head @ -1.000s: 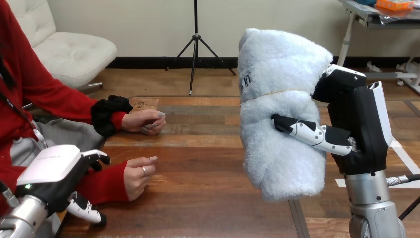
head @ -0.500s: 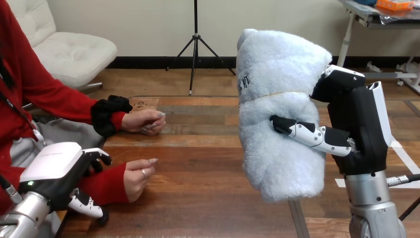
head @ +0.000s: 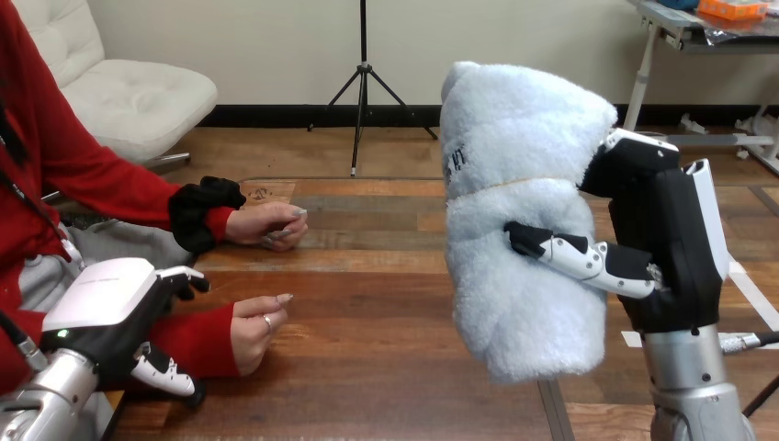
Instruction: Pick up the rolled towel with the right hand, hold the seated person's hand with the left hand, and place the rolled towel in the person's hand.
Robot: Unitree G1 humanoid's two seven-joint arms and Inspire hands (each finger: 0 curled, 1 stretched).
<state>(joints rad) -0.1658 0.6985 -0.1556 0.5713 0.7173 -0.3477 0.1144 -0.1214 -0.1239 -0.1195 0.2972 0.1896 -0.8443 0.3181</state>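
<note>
The rolled towel (head: pixel 514 211) is pale blue and fluffy. It stands upright, well above the table at centre right, and my right hand (head: pixel 661 239) is shut on it, thumb across its front. My left hand (head: pixel 106 317) is at the lower left, lying against the red-sleeved wrist of the person's nearer hand (head: pixel 257 326). Whether it grips that wrist I cannot tell. The person's nearer hand rests on its side on the table with loosely curled fingers, well to the left of the towel.
The person's farther hand (head: pixel 271 225), with a black cuff, rests closed on the wooden table (head: pixel 367 367) further back. White tape (head: pixel 749 289) marks the table at the right. Bare wood lies between the person's hands and the towel.
My left hand came up and slightly right along the person's wrist. The towel and my right hand sank a little. The person's hands stayed still.
</note>
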